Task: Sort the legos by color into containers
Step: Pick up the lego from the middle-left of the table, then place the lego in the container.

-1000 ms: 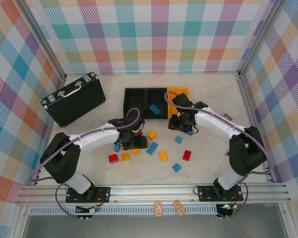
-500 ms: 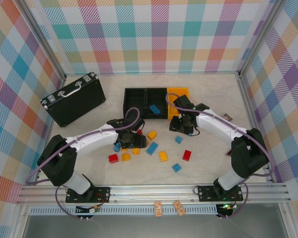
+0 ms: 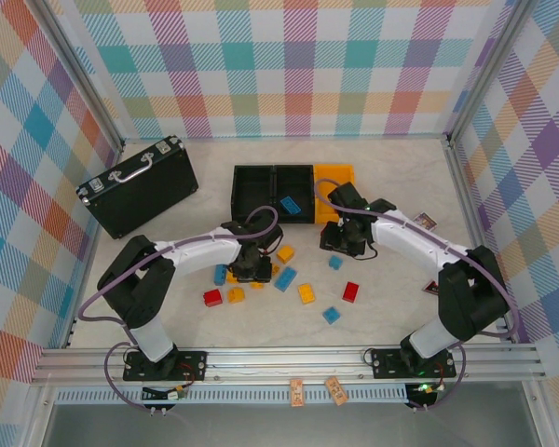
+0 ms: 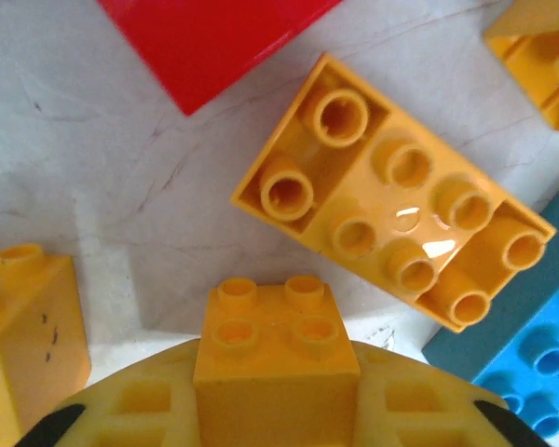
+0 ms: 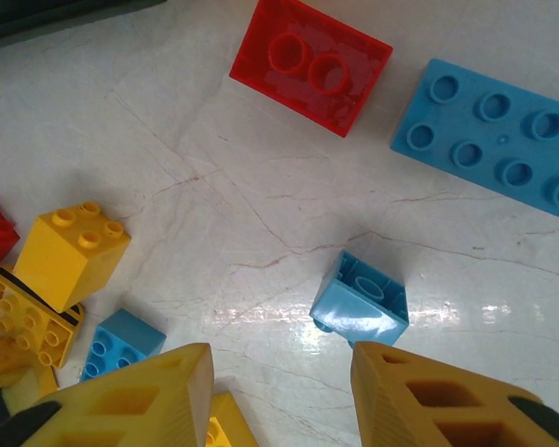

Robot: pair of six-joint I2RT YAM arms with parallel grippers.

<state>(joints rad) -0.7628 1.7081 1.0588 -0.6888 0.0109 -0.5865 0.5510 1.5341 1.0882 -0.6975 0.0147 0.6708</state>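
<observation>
**Yellow brick pinched, but a crowded path to its bin**

In the left wrist view, the left gripper is closed to the width of a small yellow-orange brick. Its fingers press both flanks. The brick seems clamped rather than merely straddled, though its lower half is hidden. It sits low over the table, among loose legos in front of the containers. Its studs face the camera. It is square, so it has no long axis. The long yellow-orange brick just ahead runs diagonally, upper left to lower right.

The right gripper is partly open and empty, above a pale blue brick tipped on its side.

The risks are these. The hold looks shallow, so a quick lift could let the brick slip. The orange-yellow bin lies at the right end of the row, close to the right arm. A direct carry may therefore bring the two arms together.
</observation>
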